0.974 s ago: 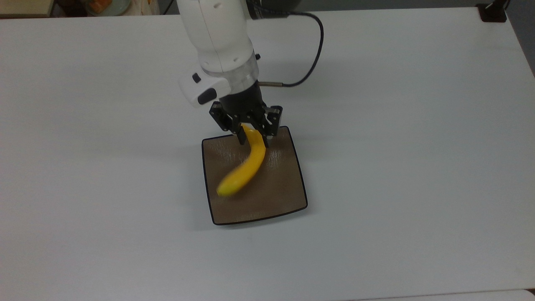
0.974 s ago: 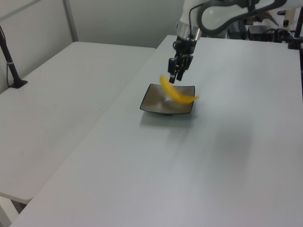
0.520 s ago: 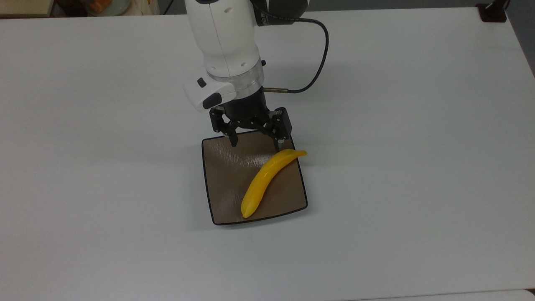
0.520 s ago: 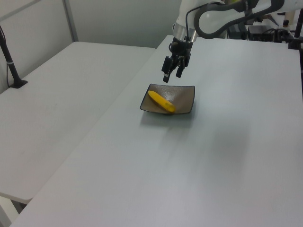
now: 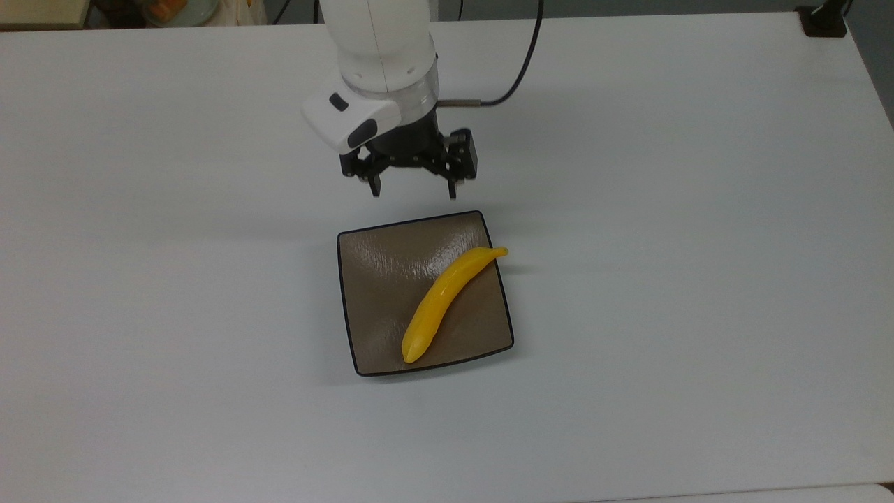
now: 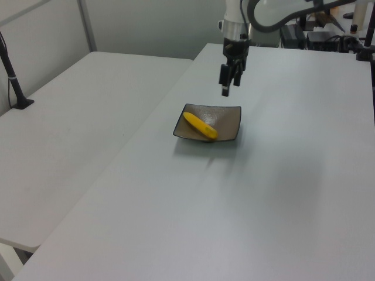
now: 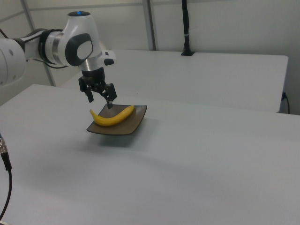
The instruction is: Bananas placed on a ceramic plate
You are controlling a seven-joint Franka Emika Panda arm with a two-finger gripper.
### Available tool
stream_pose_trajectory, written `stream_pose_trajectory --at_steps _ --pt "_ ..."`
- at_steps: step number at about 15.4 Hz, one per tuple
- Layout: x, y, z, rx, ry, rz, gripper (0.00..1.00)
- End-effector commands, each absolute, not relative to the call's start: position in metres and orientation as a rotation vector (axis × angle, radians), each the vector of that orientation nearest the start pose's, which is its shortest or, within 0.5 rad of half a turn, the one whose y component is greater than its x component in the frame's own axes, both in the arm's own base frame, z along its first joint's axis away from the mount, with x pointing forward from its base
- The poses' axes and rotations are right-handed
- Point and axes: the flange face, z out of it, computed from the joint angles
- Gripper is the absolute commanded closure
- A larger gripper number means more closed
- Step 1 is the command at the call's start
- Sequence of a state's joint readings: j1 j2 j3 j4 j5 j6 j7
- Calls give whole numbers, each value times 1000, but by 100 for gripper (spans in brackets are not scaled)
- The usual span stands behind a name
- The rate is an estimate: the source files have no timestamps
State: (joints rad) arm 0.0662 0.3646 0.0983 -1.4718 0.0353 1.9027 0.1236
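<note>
A yellow banana (image 5: 443, 300) lies diagonally on the square brown ceramic plate (image 5: 377, 279); its thin end pokes just past the plate's edge at the top view's right. The left view shows the banana (image 6: 200, 125) on the plate (image 6: 228, 120), and the right view shows the banana (image 7: 112, 116) on the plate (image 7: 136, 123). My gripper (image 5: 413, 190) hangs open and empty in the air, beyond the plate's far edge in the top view. I also see the gripper (image 6: 228, 86) from the left and the gripper (image 7: 100, 101) from the right.
The plate rests mid-way on a wide white table (image 5: 663, 279). A black cable (image 5: 520, 70) loops from the arm's wrist. A dark post base (image 5: 823, 21) stands at the top view's far right corner. A second white table (image 6: 64, 134) adjoins in the left view.
One second ago the gripper held the banana over the plate. It then let go, the banana dropped and settled on the plate, and the open gripper rose and drew back from the plate.
</note>
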Motion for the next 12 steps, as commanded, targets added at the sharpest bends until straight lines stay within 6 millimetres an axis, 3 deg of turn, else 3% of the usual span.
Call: stream_pose_trajectory --at_steps 1,5,10,12 --pt "626 96 491 -3141 -178 9 0" --pt "582 92 494 -3158 -193 27 0" --pt "545 91 495 -3187 -222 -36 0" --pt "537 105 503 -3183 -250 -57 0"
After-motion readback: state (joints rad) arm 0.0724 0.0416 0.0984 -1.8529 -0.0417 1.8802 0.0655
